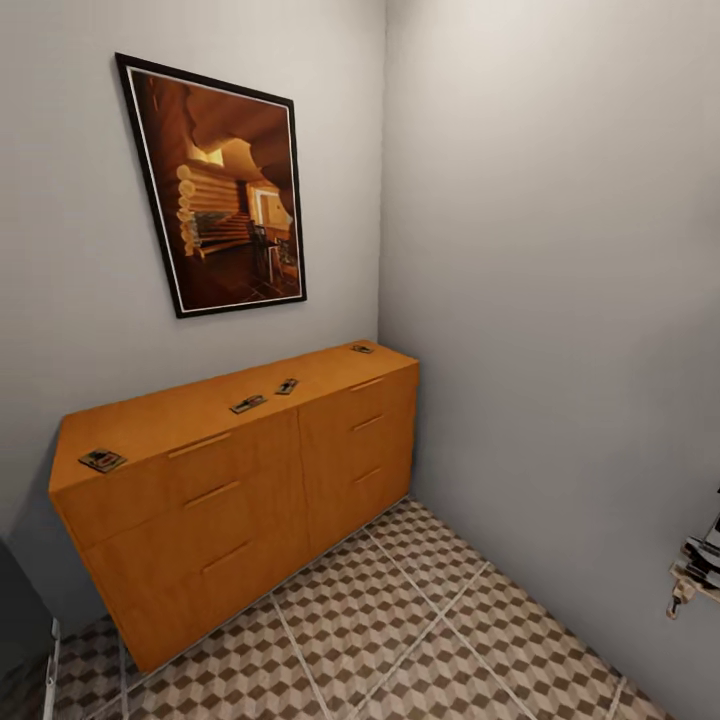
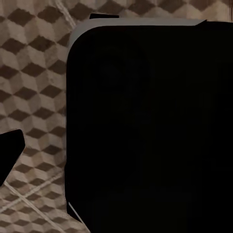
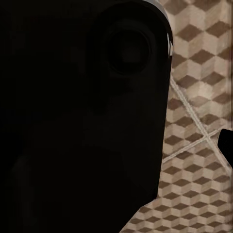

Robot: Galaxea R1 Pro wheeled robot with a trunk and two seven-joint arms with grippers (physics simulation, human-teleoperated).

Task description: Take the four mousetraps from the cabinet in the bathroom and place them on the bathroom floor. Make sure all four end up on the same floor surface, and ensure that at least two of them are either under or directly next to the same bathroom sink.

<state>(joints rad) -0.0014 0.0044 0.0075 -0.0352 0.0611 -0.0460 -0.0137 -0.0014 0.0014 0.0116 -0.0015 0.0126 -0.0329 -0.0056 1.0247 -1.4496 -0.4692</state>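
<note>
Four mousetraps (image 1: 248, 404) lie on the cabinet (image 1: 240, 480); the robot faces it, apparently approaching; next, reaching one; neither gripper's fingers can be told.

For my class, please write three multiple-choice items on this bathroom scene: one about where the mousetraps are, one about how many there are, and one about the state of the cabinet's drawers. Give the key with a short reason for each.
1. Where do the mousetraps lie?
A. On the tiled floor
B. On top of the cabinet
C. Inside an open drawer

2. How many mousetraps can be counted?
A. Two
B. Three
C. Four

3. In what state are the cabinet's drawers?
A. All shut
B. One pulled out
C. All pulled out

Key:
1 B: the small dark boards rest on the orange cabinet top, below the framed picture, not on the cube-patterned floor.
2 C: one mousetrap sits near the left end, two lie close together near the middle, and one is at the far end by the corner.
3 A: every drawer front sits flush, with its handle in line with the others.
</note>
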